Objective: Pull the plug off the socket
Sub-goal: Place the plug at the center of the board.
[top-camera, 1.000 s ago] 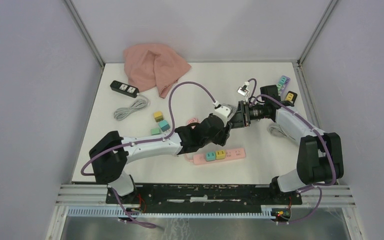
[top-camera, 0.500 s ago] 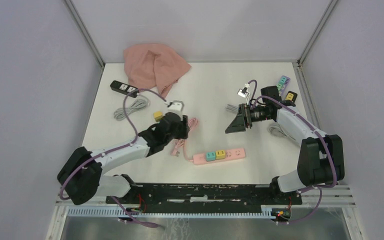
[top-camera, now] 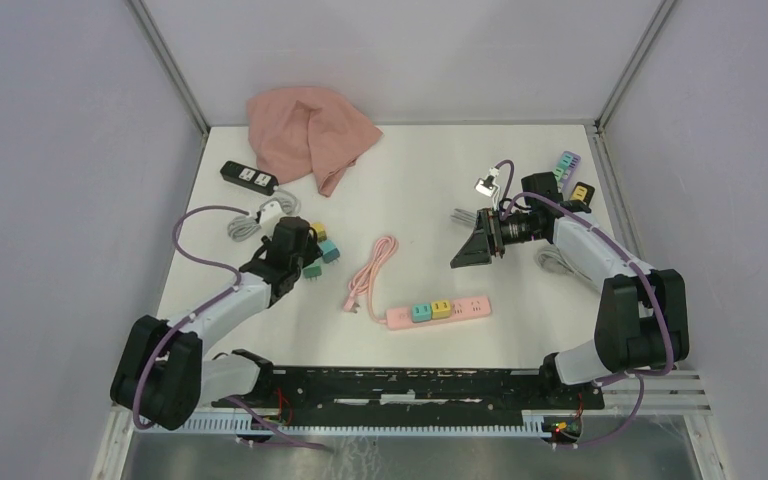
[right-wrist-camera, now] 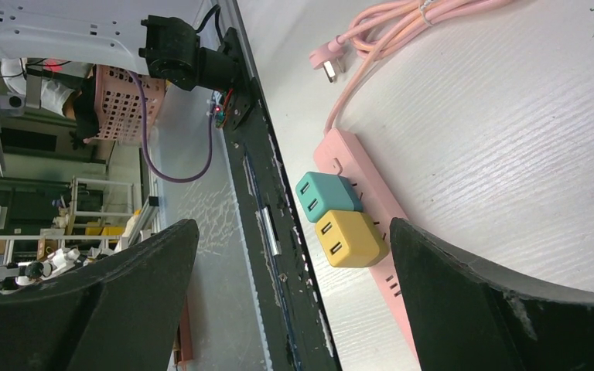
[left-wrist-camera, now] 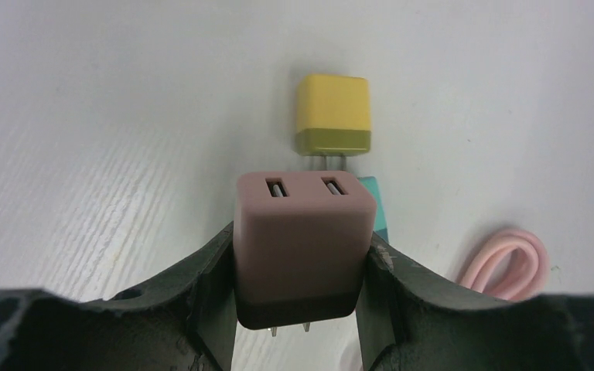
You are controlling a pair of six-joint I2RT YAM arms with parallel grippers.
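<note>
My left gripper (left-wrist-camera: 302, 232) is shut on a brownish-pink plug (left-wrist-camera: 304, 247), whose prongs point back toward the wrist and hang free of any socket. In the top view the left gripper (top-camera: 302, 252) is over the left part of the table, beside loose plugs. The pink power strip (top-camera: 440, 310) lies at the front centre with a teal plug (right-wrist-camera: 326, 197) and a yellow plug (right-wrist-camera: 349, 239) seated in it. My right gripper (top-camera: 470, 245) hovers above and behind the strip. Its jaws stand wide open with nothing between them (right-wrist-camera: 294, 224).
A loose yellow plug (left-wrist-camera: 332, 116) and a teal one (left-wrist-camera: 375, 209) lie just ahead of the left gripper. The strip's pink cable (top-camera: 372, 265) coils mid-table. A pink cloth (top-camera: 310, 135), black power strip (top-camera: 248, 177) and grey cable (top-camera: 260, 215) sit back left. More plugs (top-camera: 567, 163) lie back right.
The left arm has swung from the table's centre, where it met the right gripper, to the loose plugs at the left, carrying the plug. The right gripper has opened wide.
</note>
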